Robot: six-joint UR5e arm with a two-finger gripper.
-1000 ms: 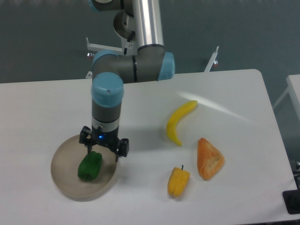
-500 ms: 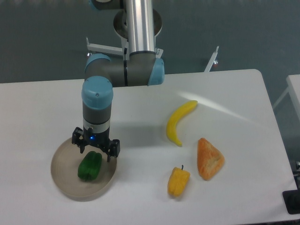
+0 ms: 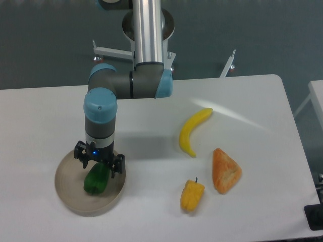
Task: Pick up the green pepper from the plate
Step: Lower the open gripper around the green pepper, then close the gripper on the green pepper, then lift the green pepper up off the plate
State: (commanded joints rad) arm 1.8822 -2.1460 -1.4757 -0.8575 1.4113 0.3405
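While I watch from my station, the gripper [image 3: 99,164] hangs straight down from the wrist over the plate [image 3: 66,194], its two fingers spread apart, one at the left near the rim side and one at the right above the plate's right half. I see the green pepper [image 3: 97,179] lying on the plate directly under the tool, its upper end reaching up between the spread fingers, though I cannot tell from this angle whether either fingertip touches its skin. The pepper sits a little right of the plate's centre, glossy and dark, tilted slightly with its top toward the gripper. A small blue light glows on the gripper body just above the fingers. The arm [image 3: 101,118] rises from there as a grey cylinder with a light-blue cap, then bends at a joint to the right and climbs up a shiny metal column out of the top of the view. The plate rests on the front-left part of the white table [image 3: 45,116]. Well apart to the right, a yellow pepper [image 3: 192,195] with a short stem lies near the front edge, an orange wedge of bread [image 3: 225,170] lies just beside it to the right, and a banana [image 3: 193,131] curves behind them toward the table's middle.
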